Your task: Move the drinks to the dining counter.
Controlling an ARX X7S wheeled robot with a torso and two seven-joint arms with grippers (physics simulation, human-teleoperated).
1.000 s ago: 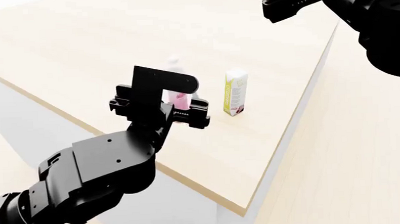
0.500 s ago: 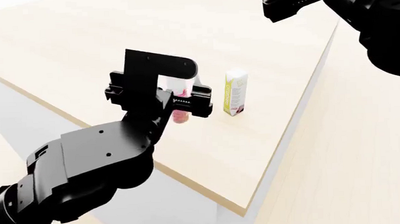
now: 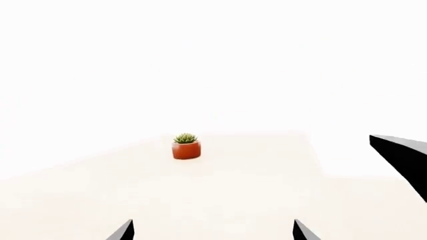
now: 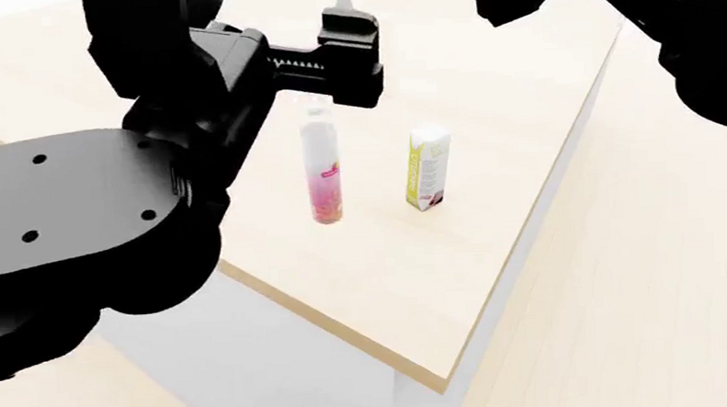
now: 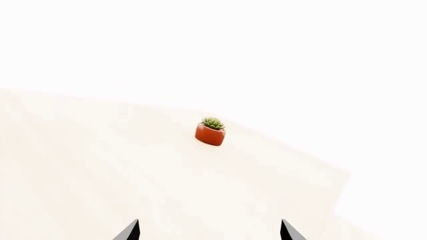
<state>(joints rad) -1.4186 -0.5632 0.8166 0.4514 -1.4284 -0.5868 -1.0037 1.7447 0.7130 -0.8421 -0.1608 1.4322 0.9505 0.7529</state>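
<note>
So the slim white bottle with the pink label (image 4: 324, 173) is standing upright on the dining counter (image 4: 482, 97), the light-wood slab with the white sides, and the white and yellow-green carton (image 4: 427, 167) is standing just beside it, toward the counter's long edge, with a small gap between the two so they're not touching. Both sit fairly near the sharp front corner of the slab. Can't spot the clear glass bottle in any of the views. The left gripper (image 4: 332, 48) is up above the pink-label bottle in the head view, its black body covering the space right over the bottle's cap, and the big dark arm behind it fills most of that side of the picture. In the left wrist view I only see two black fingertips (image 3: 123, 231) poking in, spread well apart with nothing between them, so the jaws look wide open and empty. The right gripper (image 5: 210, 231) is the same deal in its own wrist view: two tips set wide apart, nothing held. In the head view that arm is only a black block up at the far corner, over the counter. Both wrist cameras look across the pale counter top at a little green succulent in an orange-red pot (image 3: 186, 146) sitting farther off.
</note>
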